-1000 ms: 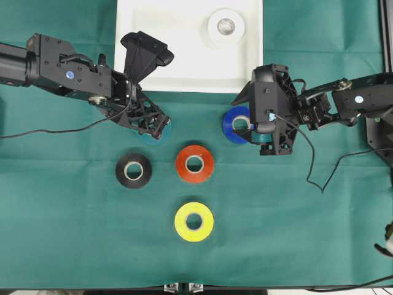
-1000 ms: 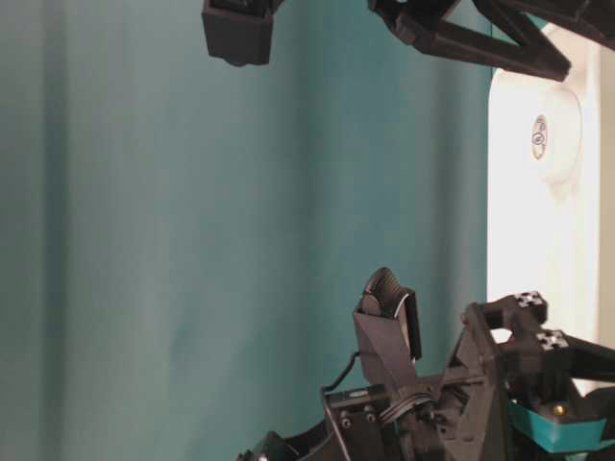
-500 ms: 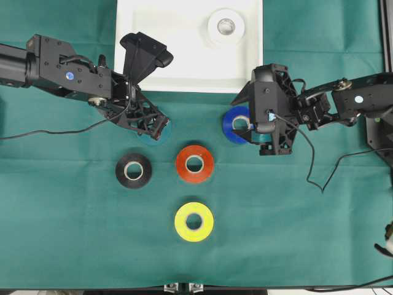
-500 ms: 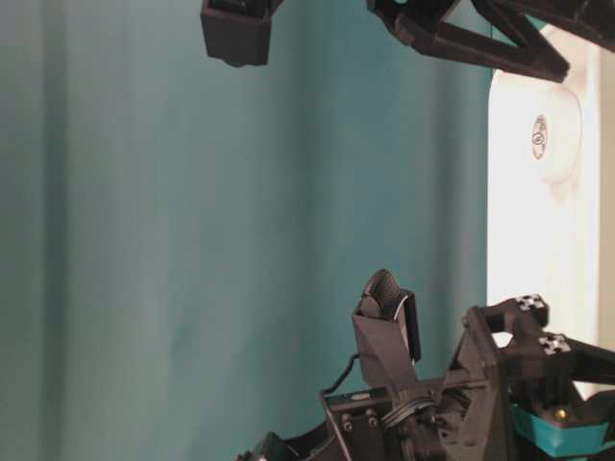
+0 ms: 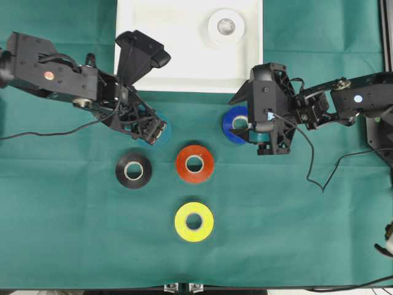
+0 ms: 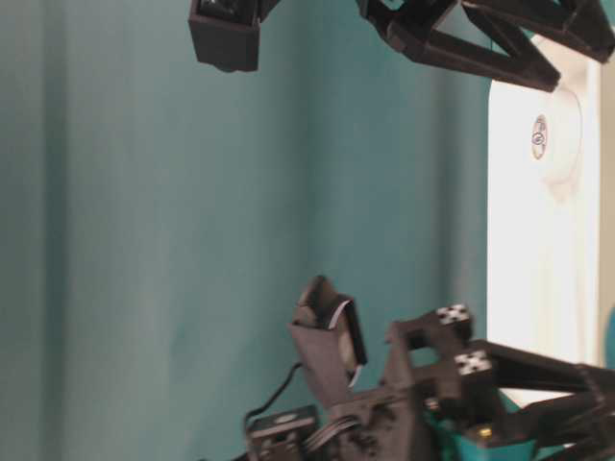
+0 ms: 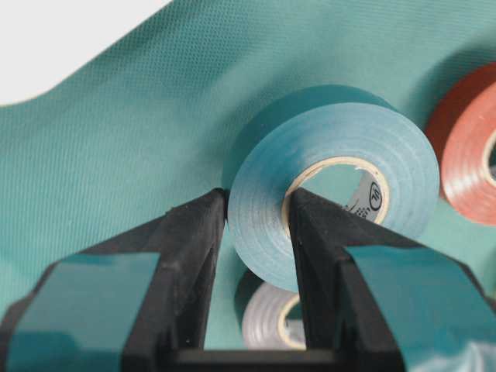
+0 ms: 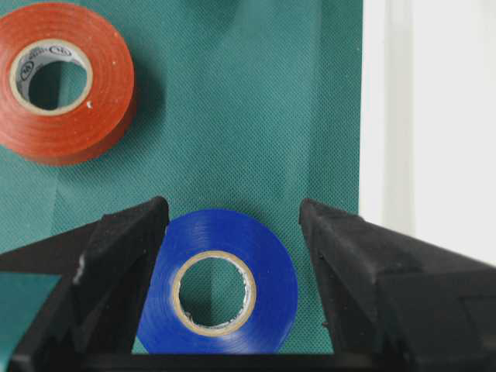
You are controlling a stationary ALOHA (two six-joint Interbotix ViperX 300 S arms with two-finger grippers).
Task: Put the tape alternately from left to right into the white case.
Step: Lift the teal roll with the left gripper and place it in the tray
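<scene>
My left gripper is shut on the wall of the teal tape, one finger inside its pale core and one outside. The roll hangs tilted above the green cloth. My right gripper stands open, a finger on each side of the blue tape, which lies flat on the cloth just below the white case. The white tape lies inside the case near its far right corner. On the cloth lie the black tape, the red-orange tape and the yellow tape.
Green cloth covers the whole table. The case's front rim runs close beside my right gripper. A black cable trails from the right arm over the cloth. A metal frame borders the right edge.
The left arm has lifted a little, taking the teal tape with it. The right arm and the other rolls have not moved.
</scene>
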